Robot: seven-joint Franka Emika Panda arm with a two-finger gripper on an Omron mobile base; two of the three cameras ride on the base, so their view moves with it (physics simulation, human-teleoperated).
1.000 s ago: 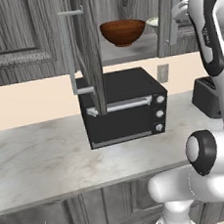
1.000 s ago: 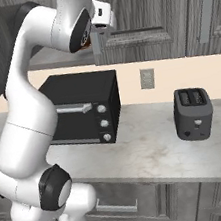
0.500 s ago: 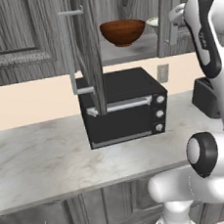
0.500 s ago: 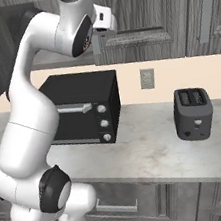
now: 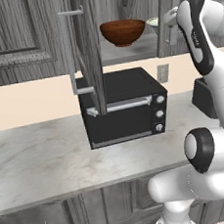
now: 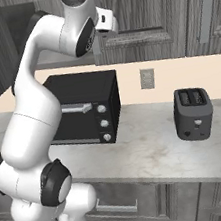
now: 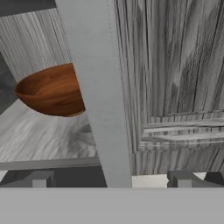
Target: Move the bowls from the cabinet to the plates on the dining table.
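Two end effector (image 7: 111,179) fingers apart astride cabinet handle (image 7: 98,94); wooden bowl (image 7: 50,91) beyond.

Two bowls (image 5: 122,32) (image 5: 154,21); one toaster oven (image 5: 125,105); one toaster (image 6: 193,113).

Even, bright, rendered light; no glare. Soft shadow under the black boxy toaster oven (image 5: 124,106) on the pale marble counter (image 5: 41,161). Cabinet interior dimmer (shelf in shade). Edges sharp, textures slightly coarse close-up.

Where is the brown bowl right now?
The reddish-brown bowl sits on the open cabinet's shelf, above the black toaster oven, left of the pale bowl.
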